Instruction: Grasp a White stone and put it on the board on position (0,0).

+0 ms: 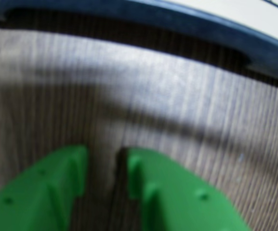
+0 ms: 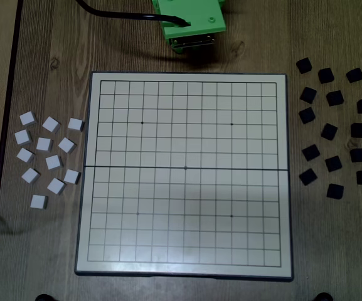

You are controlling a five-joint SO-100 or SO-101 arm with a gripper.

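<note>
fixed view puts the green arm (image 2: 190, 24) at the top edge above the empty board (image 2: 184, 80), while the white stones (image 2: 47, 158) lie on the table (image 2: 331, 238) well off down-left, and the wrist view shows the pincer (image 1: 106, 161) narrowly parted, holding nothing.

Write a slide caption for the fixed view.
Empty grid board between white stones and black stones; green arm above.

The fixed view is looking straight down from well above, taking in the whole board (image 2: 186, 172) on the desk (image 2: 49, 56). The wrist view is peering low and close over desk grain toward the board's dark edge (image 1: 187, 24), which both views are sharing.
</note>
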